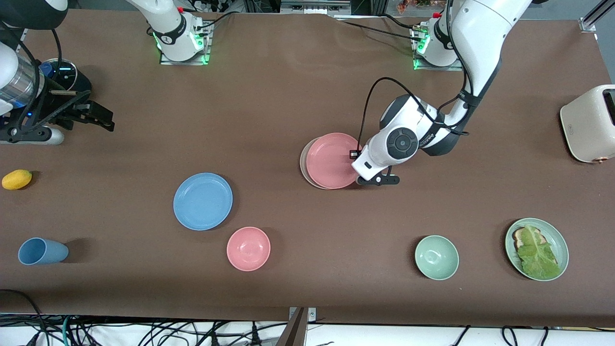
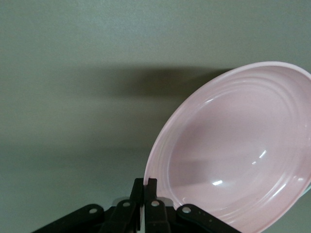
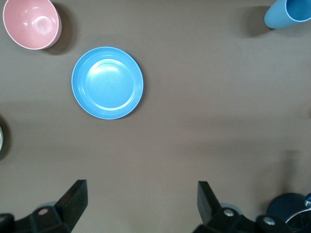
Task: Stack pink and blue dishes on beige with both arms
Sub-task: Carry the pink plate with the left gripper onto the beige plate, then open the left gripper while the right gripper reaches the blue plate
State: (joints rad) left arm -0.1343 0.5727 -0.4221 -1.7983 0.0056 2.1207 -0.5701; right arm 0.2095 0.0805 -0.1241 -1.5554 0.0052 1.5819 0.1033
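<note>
The salmon pink plate (image 1: 330, 161) (image 2: 238, 150) sits tilted over the beige plate (image 1: 303, 164), of which only a thin crescent shows. My left gripper (image 1: 360, 166) (image 2: 146, 187) is shut on the pink plate's rim, at the edge toward the left arm's end of the table. The light blue plate (image 1: 202, 201) (image 3: 107, 82) lies flat on the table, nearer the front camera and toward the right arm's end. My right gripper (image 1: 98, 119) (image 3: 141, 194) hangs open and empty over bare table at the right arm's end, well apart from the blue plate.
A pink bowl (image 1: 248, 248) sits beside the blue plate, and a blue cup (image 1: 42, 251) stands upright by the front edge. A lemon (image 1: 17, 179), a green bowl (image 1: 436, 257), a green plate with lettuce (image 1: 552, 235) and a toaster (image 1: 588, 123) stand around.
</note>
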